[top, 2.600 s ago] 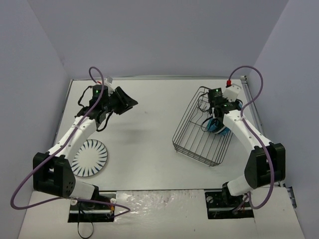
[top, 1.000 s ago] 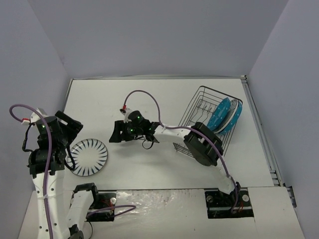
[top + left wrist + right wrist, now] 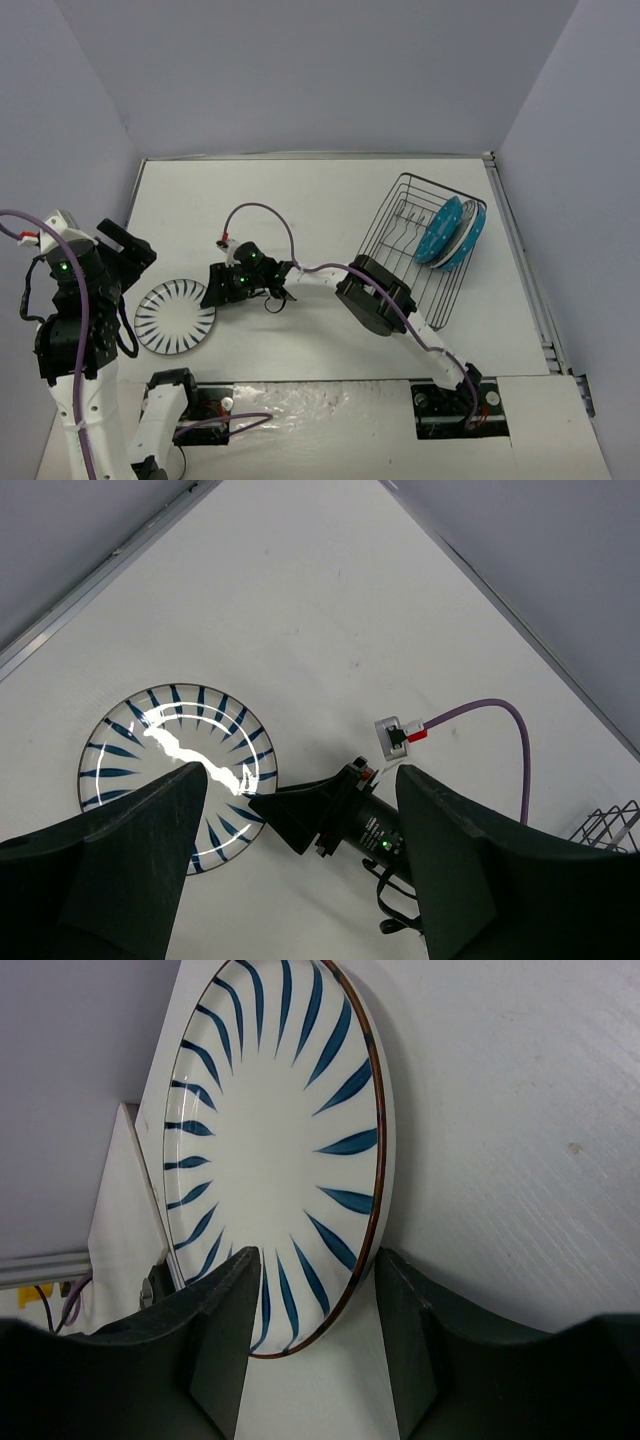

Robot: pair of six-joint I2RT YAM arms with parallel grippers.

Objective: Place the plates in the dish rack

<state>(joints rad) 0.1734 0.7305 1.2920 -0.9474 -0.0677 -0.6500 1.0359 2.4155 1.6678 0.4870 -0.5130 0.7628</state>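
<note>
- Hanging high over the left edge of the white table, the left gripper has its jaws spread wide and nothing between them. From its wrist view the two dark, wedge-shaped fingers frame the work below.
- Next comes a striped plate, lying flat on the table near the front left corner and well apart from the rack. It is round, shallow and glossy. It has a white face, dark blue tapering stripes running in from the edge, and a thin brown line on the rim. It looks like glazed ceramic, smooth and probably slippery to pinch.
- The right gripper has reached right across to that plate's near edge. Its jaws are part-way open, with one finger over the plate's face and the other down at table level. The rim sits between them, and I see no firm pinch on it yet.
- Further right is the dish rack, a basket of thin black wire with upright prongs.
- Two teal plates stand on edge at its far right end, dotted white, with a whitish one between them.
- I judge the job mostly done: three plates are racked and one is about to be lifted. I can't spot a fifth.
</note>
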